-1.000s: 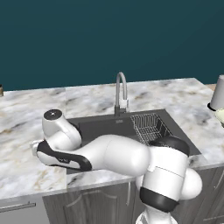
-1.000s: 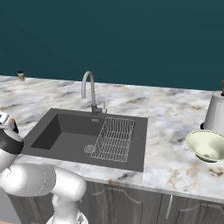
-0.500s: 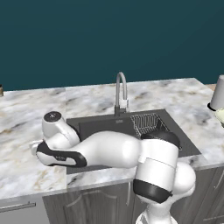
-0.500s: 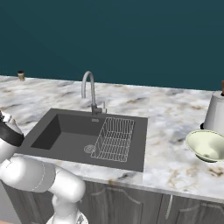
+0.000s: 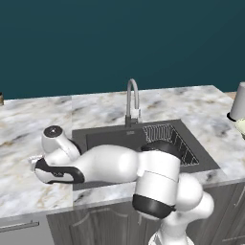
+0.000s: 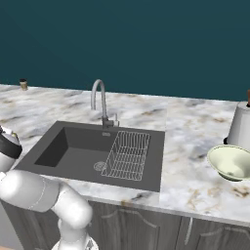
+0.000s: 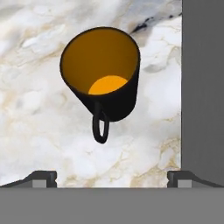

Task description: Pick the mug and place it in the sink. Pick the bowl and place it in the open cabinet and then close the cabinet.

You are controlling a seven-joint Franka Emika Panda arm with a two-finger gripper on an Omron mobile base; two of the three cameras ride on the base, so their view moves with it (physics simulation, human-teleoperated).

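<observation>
A marbled bench runs beneath a dark teal wall. Set into it is the dark grey sink, with a wire rack at its right side and a curved faucet behind. A cream bowl sits on the bench far right of the sink, just in front of a grey-white kettle. The black mug, orange inside, stands upright on the bench beside the sink's edge, handle toward the camera. The robot's fingers hover above it, spread wide and holding nothing.
</observation>
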